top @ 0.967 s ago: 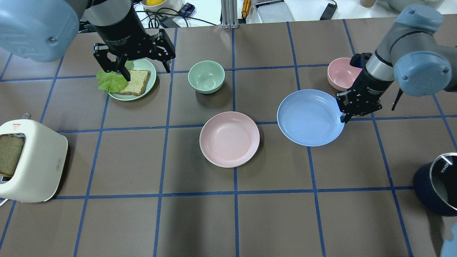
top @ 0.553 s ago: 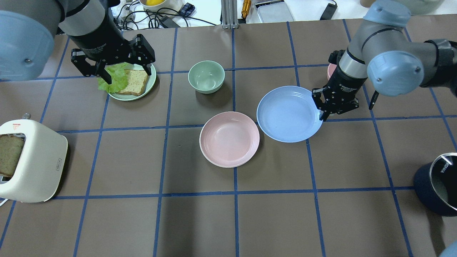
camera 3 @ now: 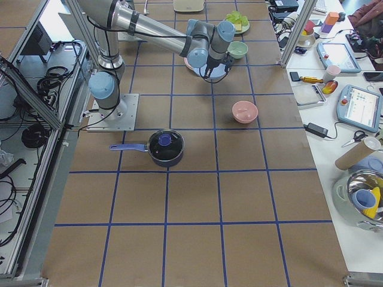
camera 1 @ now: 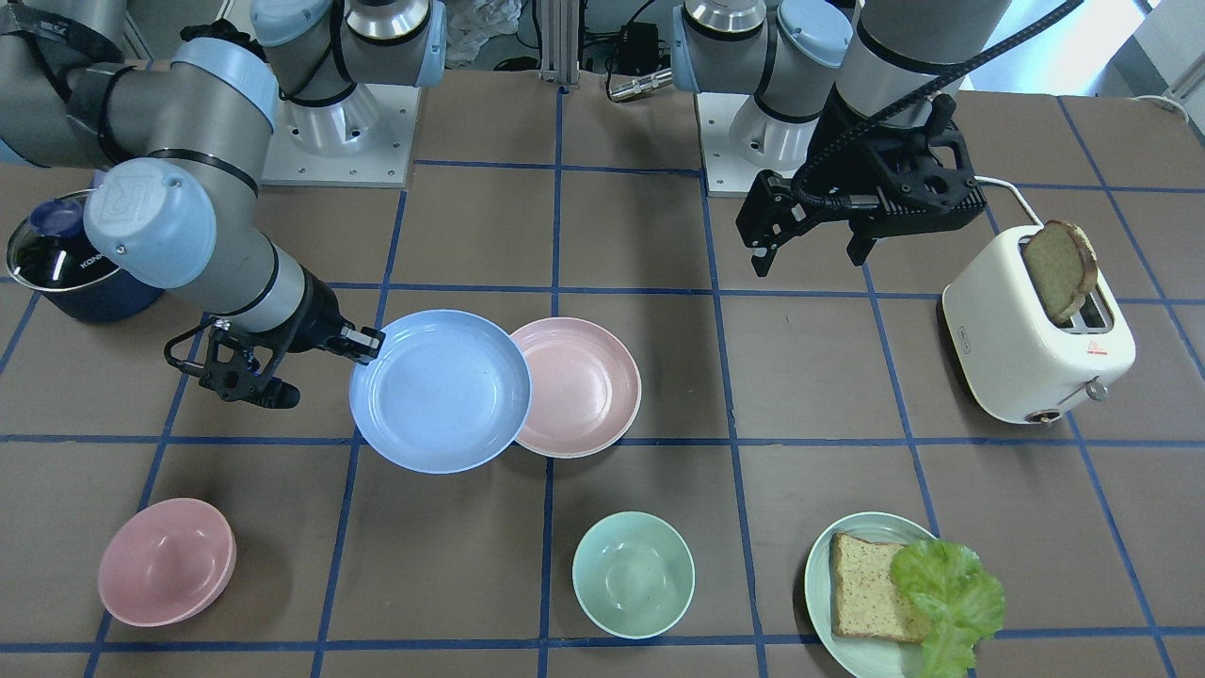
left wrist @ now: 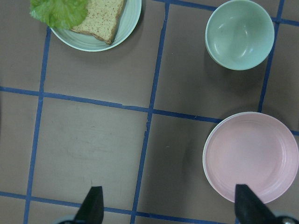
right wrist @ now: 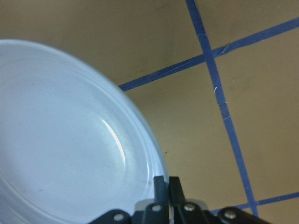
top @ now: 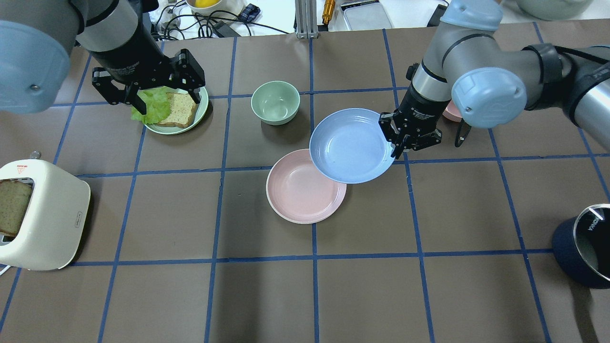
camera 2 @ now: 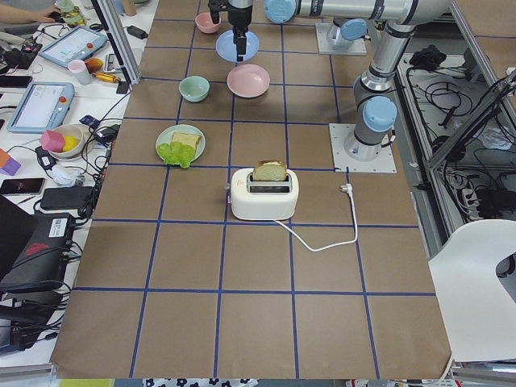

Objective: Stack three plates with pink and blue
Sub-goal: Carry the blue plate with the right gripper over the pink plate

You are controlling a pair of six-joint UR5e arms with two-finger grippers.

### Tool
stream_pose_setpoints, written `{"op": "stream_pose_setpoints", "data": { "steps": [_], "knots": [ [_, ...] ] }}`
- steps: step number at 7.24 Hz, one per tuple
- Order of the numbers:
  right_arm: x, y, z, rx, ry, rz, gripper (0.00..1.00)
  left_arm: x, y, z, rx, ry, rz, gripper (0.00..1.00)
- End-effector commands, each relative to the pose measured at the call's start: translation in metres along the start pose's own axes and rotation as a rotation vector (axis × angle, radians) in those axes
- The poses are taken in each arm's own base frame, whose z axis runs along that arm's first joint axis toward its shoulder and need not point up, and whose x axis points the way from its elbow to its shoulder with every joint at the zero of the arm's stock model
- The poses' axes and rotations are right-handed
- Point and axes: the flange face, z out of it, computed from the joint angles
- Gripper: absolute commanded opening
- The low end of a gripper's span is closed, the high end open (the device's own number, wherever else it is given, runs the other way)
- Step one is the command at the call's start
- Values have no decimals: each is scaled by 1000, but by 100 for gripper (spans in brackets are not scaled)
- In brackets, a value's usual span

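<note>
Two shallow matte plates overlapped at centre frame. The light blue plate (top: 348, 145), faintly ringed, was pinched at its right rim by the right gripper (top: 396, 148) and covered the upper-right edge of the pale pink plate (top: 298, 193). The left gripper (top: 164, 97) hung upper left, fingers spread.

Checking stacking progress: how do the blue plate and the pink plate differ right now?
The blue plate is lifted, gripped at its rim by the right gripper; the pink plate lies flat, ungripped. The blue plate overlaps the pink plate's edge, not centred over it. Both are shallow, round and seemingly equal in size.
</note>
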Motion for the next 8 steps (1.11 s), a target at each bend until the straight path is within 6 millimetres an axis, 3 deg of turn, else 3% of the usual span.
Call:
{"op": "stream_pose_setpoints", "data": {
  "steps": [1,3,6,8],
  "knots": [
    [-27,21,13,-13,12,-20,0,-1,0,0,0,1,-2,100],
    [-39,27,20,-9,15,9,0,-2,-1,0,1,0,-4,100],
    [-74,42,48,2,25,23,0,-3,1,-3,2,0,-5,100],
    [-82,50,71,4,29,25,0,-3,1,-3,4,0,-5,100]
  ]
}}
